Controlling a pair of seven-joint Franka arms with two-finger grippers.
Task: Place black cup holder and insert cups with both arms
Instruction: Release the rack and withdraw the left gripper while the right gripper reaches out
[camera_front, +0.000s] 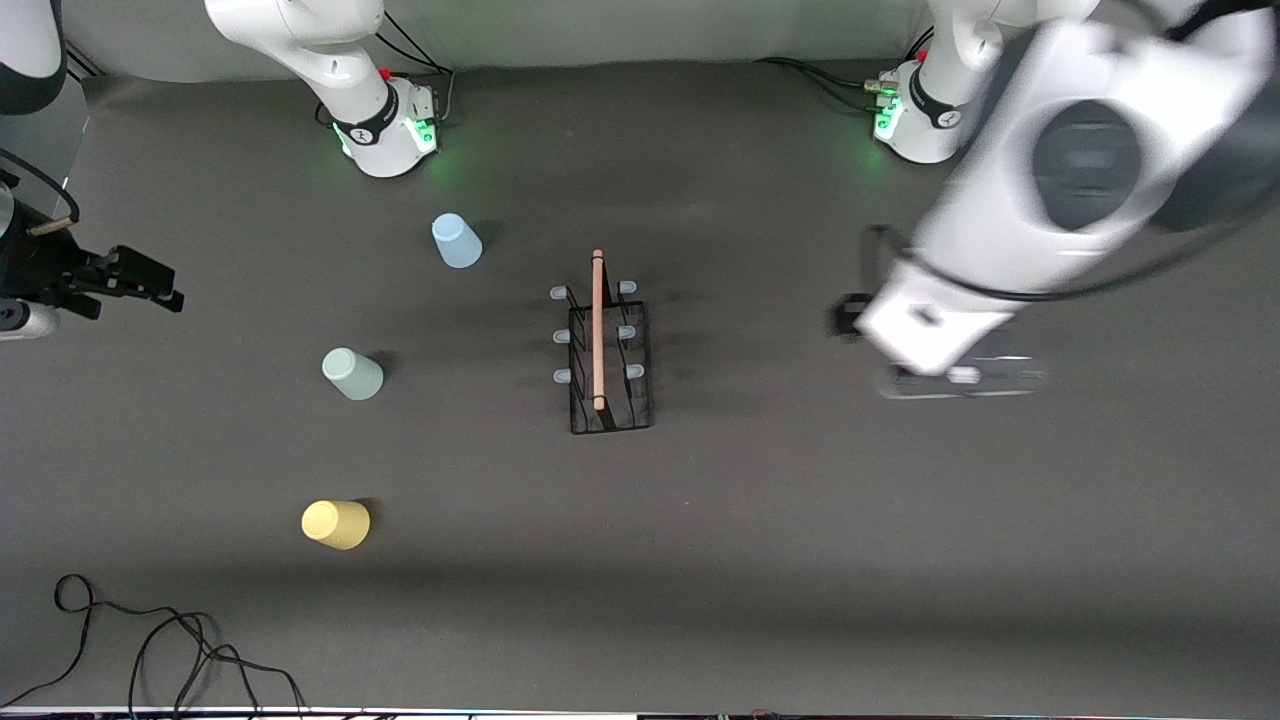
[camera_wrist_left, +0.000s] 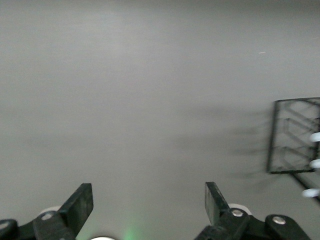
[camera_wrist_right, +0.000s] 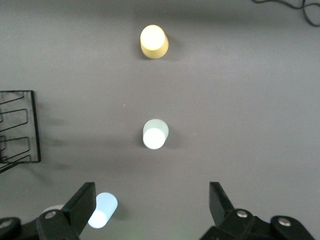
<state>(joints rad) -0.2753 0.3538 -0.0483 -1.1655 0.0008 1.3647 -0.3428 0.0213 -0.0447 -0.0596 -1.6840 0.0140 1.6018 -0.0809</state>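
Three upturned cups (camera_front: 352, 374) apart from the peg-bare black cup holder (camera_front: 609, 350); left pincer (camera_wrist_left: 147, 202) and right pincer (camera_wrist_right: 150, 205) both spread, empty.

The left gripper (camera_wrist_left: 149, 207) hangs over bare grey table (camera_wrist_left: 150, 90), its two black fingers (camera_wrist_left: 80, 202) spread wide apart with nothing between them. Part of the black cup holder (camera_wrist_left: 295, 137) stands nearby, pale-tipped pegs (camera_wrist_left: 314, 163) showing.

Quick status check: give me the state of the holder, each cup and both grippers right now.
black cup holder: upright mid-table, all pegs bare.
light blue cup: upside down on the table, free.
pale green cup: upside down, free.
yellow cup: upside down, free, nearest the front camera.
left gripper: open, empty, over bare table beside the holder.
right gripper: open, empty, above the cups.
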